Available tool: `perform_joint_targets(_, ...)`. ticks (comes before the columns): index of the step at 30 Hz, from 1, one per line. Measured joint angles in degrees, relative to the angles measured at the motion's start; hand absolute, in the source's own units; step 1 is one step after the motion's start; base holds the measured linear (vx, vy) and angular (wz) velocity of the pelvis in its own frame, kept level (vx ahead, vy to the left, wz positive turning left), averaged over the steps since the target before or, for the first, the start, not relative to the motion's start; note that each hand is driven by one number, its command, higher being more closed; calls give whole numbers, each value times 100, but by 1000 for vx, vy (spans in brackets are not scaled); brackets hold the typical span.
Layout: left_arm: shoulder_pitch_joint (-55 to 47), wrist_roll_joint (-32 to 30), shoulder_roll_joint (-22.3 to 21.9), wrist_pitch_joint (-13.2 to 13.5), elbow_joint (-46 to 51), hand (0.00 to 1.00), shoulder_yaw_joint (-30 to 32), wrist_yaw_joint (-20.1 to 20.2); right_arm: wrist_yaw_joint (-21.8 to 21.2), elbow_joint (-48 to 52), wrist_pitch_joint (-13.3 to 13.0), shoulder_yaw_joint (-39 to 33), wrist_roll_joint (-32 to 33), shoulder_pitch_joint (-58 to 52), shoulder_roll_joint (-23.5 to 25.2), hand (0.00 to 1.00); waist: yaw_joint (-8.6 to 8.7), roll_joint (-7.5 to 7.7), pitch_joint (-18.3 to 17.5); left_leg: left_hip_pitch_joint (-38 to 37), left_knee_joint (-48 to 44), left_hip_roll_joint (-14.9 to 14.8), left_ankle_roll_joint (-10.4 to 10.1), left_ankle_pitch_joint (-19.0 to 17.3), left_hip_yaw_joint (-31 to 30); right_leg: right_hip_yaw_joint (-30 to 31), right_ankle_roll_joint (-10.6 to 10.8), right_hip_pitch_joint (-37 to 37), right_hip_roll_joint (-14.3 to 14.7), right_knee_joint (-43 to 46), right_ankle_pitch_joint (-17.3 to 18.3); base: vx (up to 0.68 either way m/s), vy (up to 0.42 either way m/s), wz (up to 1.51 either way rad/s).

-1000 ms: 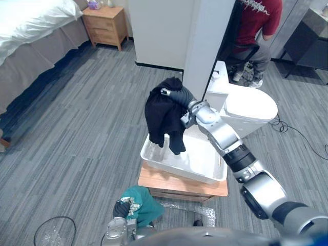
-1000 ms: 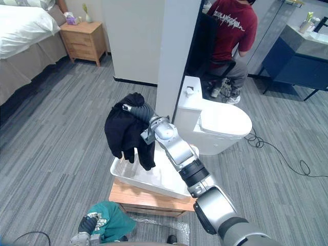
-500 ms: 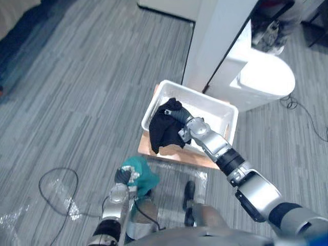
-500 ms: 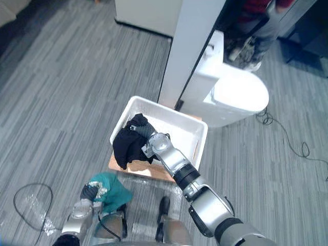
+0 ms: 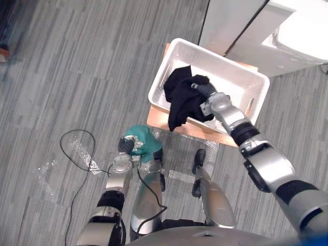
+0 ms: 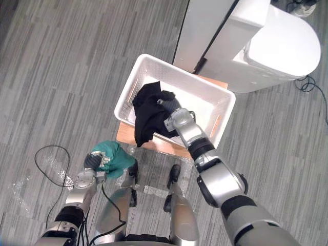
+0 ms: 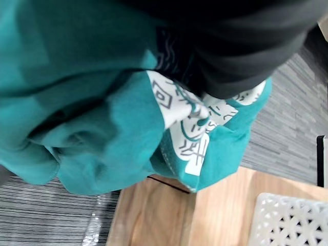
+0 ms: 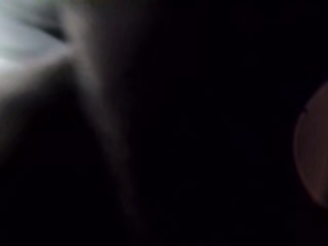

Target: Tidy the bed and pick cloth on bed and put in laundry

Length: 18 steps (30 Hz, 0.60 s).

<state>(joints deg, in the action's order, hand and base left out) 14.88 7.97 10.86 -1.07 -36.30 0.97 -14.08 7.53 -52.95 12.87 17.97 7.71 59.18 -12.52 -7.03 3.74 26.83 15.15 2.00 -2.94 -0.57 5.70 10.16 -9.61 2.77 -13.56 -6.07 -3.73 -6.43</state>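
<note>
White basket [image 5: 162, 72] rim bears crumpled, drooping black cloth [image 5: 179, 102].

Grey carpet floor [image 5: 77, 61] in long plank-like stripes runs across the whole room. A white pillar [image 6: 197, 31] stands at the far edge of the floor, with a white toilet [image 6: 279, 43] just beside it. A low wooden stand [image 5: 205, 134] sits near the foot of the pillar. Crinkled clear plastic sheet [image 5: 48, 171] lies flat on the floor nearby. A thin black cable [image 6: 309, 82] curls beside the toilet.
</note>
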Motion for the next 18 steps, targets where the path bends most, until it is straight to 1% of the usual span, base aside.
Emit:
perform_joint_targets(3,200,19,-16,-8,-166,100,-66,0,110,-242,-132,-183,14,150,-144,100,4,-59,62,9,2,11,5,7,-6,-17,4,-4,-9,-6,-11,0,0,0)
perform_joint_targets(5,237,17,-14,-13,-227,100,-51,-1,197,-315,-225,-186,65,181,-223,100,16,-59,62,61,1,6,3,11,-18,-19,4,-52,-2,-6,-11,0,0,0)
perform_joint_targets(6,242,17,-14,-13,-228,100,-51,-1,236,-320,-257,-200,142,185,-249,0,18,-59,62,98,-3,4,2,15,-24,-19,4,-88,0,-4,-11,-14,-11,5)
perform_joint_targets(8,299,15,-18,-12,-294,100,-48,-3,294,-345,-339,-217,343,221,-347,0,23,-62,77,227,23,0,0,71,-32,-18,1,-239,7,5,-28,-5,-5,2)
perform_joint_targets(13,338,15,-54,-15,-402,100,-46,-10,272,-562,-360,-341,515,292,-335,0,61,-72,102,211,94,4,4,112,31,-6,-30,-287,10,4,-70,5,3,-5)
perform_joint_targets(15,347,14,-52,-14,-398,100,-46,-11,281,-562,-458,-384,559,291,-335,0,93,-72,102,180,94,4,4,112,43,24,-34,-267,10,5,-74,-6,5,-4)
perform_joint_targets(17,348,-28,-53,-17,-385,100,-51,-10,333,-558,-617,-384,625,288,-335,0,130,-71,102,119,93,-3,4,112,56,53,-34,-212,14,3,-75,-7,0,-2)
perform_joint_targets(18,347,-29,-53,-18,-384,100,-52,-10,339,-558,-623,-384,625,287,-335,0,130,-71,102,112,93,-3,4,112,59,57,-34,-206,15,3,-75,-17,-11,-17)
